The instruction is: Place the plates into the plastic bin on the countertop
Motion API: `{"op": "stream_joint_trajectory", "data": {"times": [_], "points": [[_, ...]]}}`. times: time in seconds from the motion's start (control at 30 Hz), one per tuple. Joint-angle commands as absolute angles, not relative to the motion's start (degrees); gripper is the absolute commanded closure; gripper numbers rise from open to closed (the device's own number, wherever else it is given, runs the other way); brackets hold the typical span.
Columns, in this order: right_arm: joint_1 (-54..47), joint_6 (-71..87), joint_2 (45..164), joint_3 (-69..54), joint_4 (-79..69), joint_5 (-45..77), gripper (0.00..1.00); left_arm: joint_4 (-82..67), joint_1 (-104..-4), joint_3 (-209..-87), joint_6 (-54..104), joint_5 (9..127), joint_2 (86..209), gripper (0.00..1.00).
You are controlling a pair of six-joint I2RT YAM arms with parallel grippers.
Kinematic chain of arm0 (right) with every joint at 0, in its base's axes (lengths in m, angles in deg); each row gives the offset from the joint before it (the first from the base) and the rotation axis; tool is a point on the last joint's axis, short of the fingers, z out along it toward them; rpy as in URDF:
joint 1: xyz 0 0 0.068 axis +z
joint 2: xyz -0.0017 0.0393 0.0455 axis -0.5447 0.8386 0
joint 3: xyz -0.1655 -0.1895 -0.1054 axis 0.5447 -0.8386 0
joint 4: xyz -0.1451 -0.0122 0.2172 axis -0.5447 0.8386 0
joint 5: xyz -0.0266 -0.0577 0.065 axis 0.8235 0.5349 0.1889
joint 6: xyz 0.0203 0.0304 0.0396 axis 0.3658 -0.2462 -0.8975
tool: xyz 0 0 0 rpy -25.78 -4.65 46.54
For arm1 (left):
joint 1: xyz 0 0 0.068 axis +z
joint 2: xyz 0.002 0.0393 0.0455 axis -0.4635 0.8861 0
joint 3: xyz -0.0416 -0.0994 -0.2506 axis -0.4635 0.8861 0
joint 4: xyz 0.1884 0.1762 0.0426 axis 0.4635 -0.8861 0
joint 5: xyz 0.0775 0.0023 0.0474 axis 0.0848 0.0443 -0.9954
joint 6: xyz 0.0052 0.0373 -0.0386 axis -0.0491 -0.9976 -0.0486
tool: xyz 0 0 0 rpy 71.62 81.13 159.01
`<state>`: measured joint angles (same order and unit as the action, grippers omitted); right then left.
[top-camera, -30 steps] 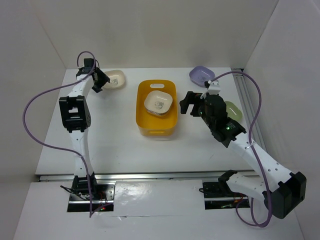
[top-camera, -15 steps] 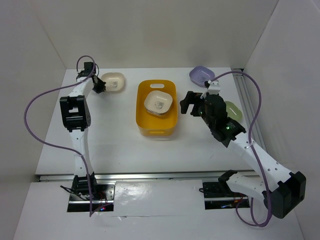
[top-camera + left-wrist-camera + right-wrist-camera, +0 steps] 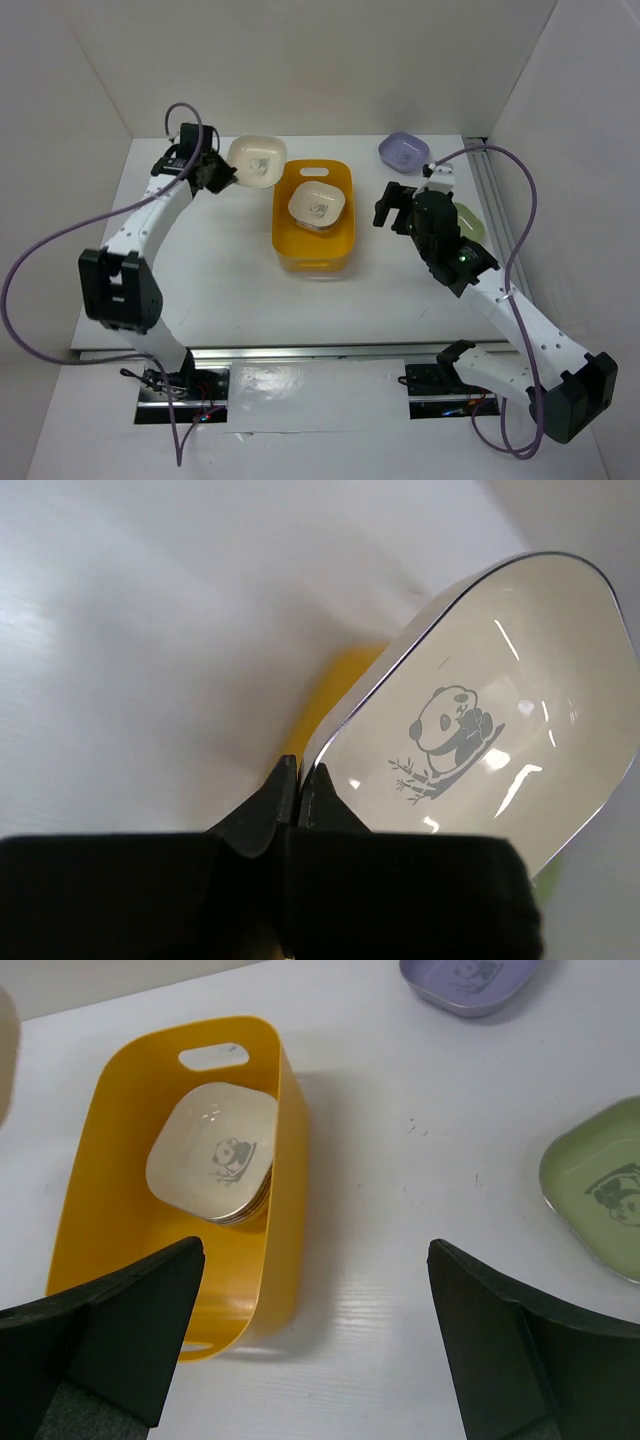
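Cream plate (image 3: 257,160) hangs tilted just left of the plastic bin's (image 3: 281,222) far corner, its thin rim pinched by the left gripper (image 3: 212,172); it may slip out. Right gripper (image 3: 397,207), right of the bin, gapes empty.

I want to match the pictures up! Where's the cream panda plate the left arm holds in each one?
Top external: cream panda plate, upper left, just left of the orange-yellow bin.
Left wrist: fills the right side, pinched in the jaws.
Right wrist: only a sliver at the left edge.
Shared landmark: that bin.
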<state>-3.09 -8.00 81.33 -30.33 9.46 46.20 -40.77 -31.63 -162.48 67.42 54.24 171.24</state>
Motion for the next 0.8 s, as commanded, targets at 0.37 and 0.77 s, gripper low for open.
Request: {"op": "stream_joint_trajectory", "data": {"times": [0.37, 0.77], "points": [[-3.6, -9.7, 74.9, -30.6, 12.1, 45.0, 0.0, -38.6, -56.0, -163.3, 71.2, 45.2, 167.5, 1.0], [-3.6, -9.2, 72.9, -31.7, 12.1, 45.0, 0.0, -41.7, -56.0, -173.5, 71.8, 44.0, 180.9, 1.0]]}}
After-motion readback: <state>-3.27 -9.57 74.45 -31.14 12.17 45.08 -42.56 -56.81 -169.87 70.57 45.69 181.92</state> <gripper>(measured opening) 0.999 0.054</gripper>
